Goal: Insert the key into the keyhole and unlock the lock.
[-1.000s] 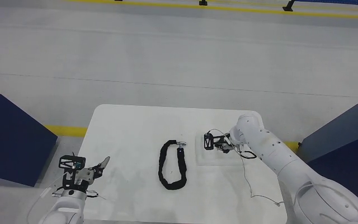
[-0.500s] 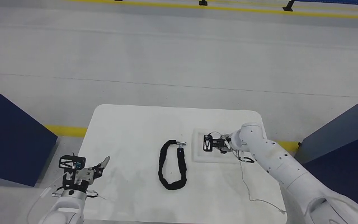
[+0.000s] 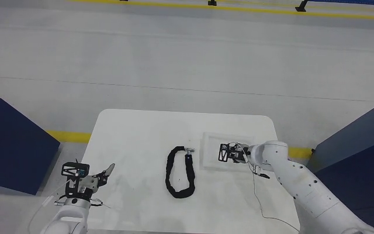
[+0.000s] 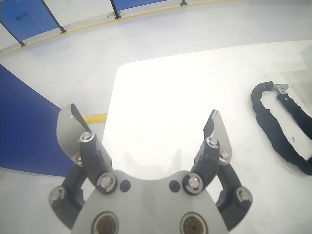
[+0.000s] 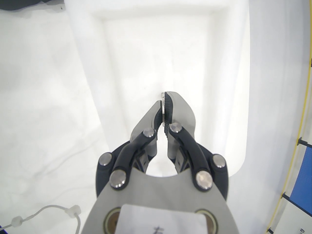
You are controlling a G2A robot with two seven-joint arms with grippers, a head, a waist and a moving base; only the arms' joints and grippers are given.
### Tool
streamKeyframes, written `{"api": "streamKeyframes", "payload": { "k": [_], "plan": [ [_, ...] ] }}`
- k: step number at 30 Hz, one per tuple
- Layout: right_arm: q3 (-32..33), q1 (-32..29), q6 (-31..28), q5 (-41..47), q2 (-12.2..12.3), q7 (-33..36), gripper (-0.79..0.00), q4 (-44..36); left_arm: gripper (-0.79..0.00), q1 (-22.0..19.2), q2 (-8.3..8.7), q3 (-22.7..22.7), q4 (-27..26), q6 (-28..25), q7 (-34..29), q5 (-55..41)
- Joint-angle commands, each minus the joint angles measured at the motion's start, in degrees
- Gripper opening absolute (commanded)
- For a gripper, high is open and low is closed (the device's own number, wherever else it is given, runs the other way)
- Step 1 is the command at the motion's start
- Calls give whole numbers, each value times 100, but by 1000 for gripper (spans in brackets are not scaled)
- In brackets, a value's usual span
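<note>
- The right pincer (image 5: 163, 99) is held over the recess of the white foam tray (image 5: 80, 37), which lies between the middle of the desk (image 3: 134, 140) and its right edge.
- Its jaws are closed almost fully on the key (image 5: 162, 109). The key is seen edge-on as a thin metal strip clamped between the two pads, its end level with the fingertips.
- Whether the key touches the tray floor cannot be told.
- The chain lock (image 3: 175, 175), covered in a black sleeve, is laid in a loop near the middle of the desk, just beside the tray's left rim.
- The metal lock head (image 4: 280, 87) is found at the far end of the loop, beside the middle of the tray's left rim.
- The left pincer (image 4: 143, 112) is positioned at the near left corner of the desk, well apart from the chain lock. Its jaws are spread wide and nothing is held.
</note>
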Motion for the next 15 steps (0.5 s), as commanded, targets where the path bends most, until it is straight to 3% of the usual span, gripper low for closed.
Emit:
{"api": "streamKeyframes", "payload": {
  "k": [1,8,15],
  "plan": [
    [131,-154,36,-120,64,69,-785,-198,0,0,0,0,0,0,0,0],
    [398,-622,392,-571,187,-36,-785,-606,0,0,0,0,0,0,0,0],
    [1053,-1006,258,295,310,-219,-785,-819,0,0,0,0,0,0,0,0]
  ]
}}
